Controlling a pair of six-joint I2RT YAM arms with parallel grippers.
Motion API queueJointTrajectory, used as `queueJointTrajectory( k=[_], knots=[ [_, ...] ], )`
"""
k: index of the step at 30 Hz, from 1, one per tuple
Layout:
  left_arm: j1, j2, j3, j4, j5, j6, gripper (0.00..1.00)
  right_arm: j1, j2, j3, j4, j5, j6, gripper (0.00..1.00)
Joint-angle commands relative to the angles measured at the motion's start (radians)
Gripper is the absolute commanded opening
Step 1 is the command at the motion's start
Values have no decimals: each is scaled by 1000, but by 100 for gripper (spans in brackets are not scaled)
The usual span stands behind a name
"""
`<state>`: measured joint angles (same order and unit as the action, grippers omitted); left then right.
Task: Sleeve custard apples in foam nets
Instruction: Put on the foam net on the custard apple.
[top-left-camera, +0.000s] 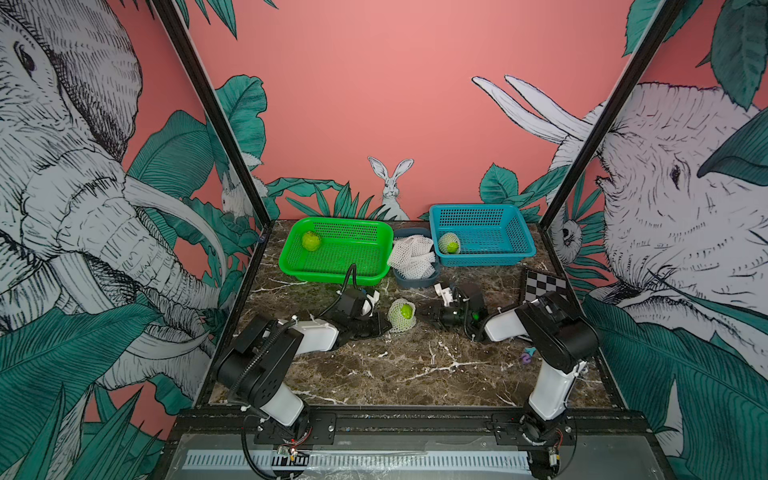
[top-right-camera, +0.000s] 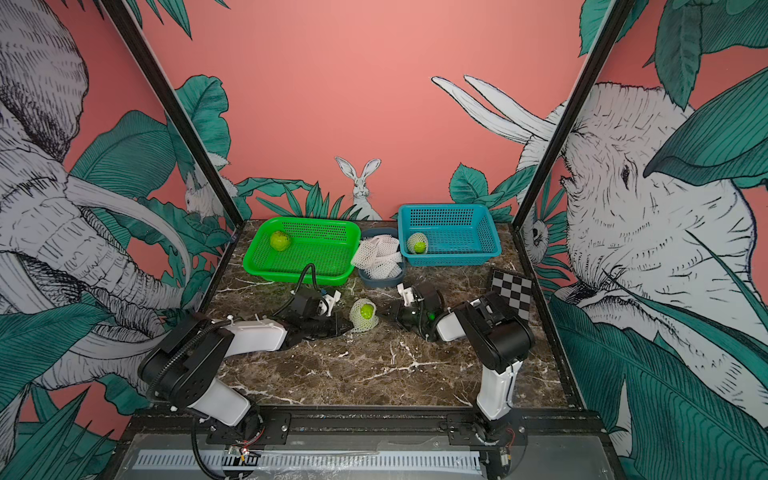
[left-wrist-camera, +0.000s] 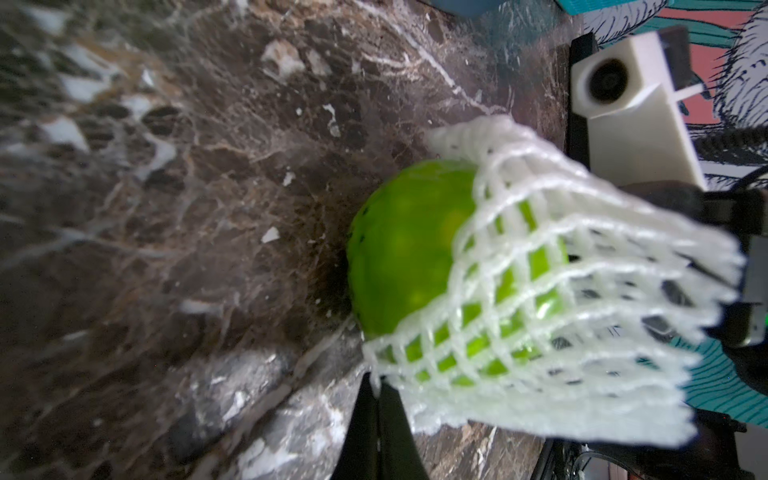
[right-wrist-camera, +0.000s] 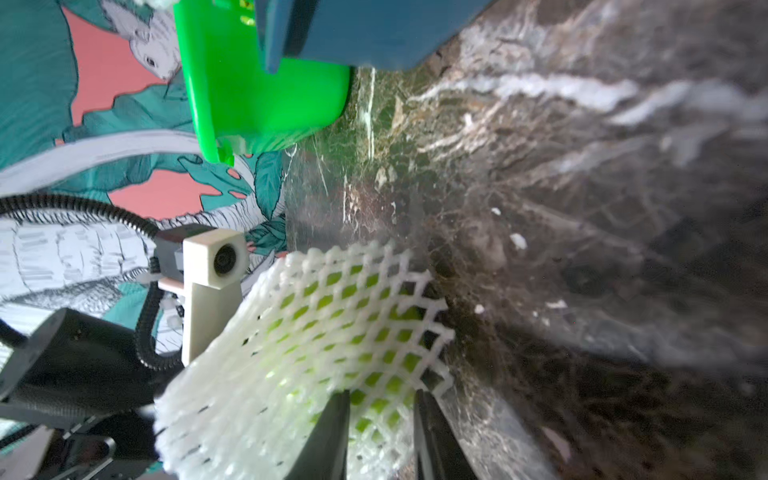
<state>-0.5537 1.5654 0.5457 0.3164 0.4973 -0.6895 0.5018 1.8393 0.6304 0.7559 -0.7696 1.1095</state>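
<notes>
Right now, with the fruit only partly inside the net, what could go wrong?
The left gripper pinches only the rim of the foam net; it may slip or tear.
The custard apple sticks partly out and could roll free.
The right gripper, jaws apart at the other rim, might pinch fruit, not mesh.

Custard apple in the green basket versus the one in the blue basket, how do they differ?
The custard apple in the green basket is bare; the one in the blue basket wears a white foam net. The first sits in its basket's far left corner, the second nearer the front left. Both are round and lime-green.
</notes>
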Motion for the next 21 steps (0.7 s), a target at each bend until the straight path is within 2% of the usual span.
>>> queueJointTrajectory(
  k=[1,6,10,13,18,21],
  knots=[
    [-2,2,7,23,7,-7,0,18,-4,42,-65,13,-22,23],
    [-2,17,-1,38,6,-13,0,21,-25,86,-256,66,-114,22],
    [-2,30,-1,50,9,-16,0,24,-20,115,-306,80,-136,22],
    [-2,20,-4,54,6,-21,0,21,-51,128,-366,100,-173,34],
    [-2,-5,-7,44,-3,-21,0,15,-164,172,-627,209,-309,56],
    [-3,-4,-9,51,-5,-25,0,14,-227,205,-782,296,-372,63]
  ],
)
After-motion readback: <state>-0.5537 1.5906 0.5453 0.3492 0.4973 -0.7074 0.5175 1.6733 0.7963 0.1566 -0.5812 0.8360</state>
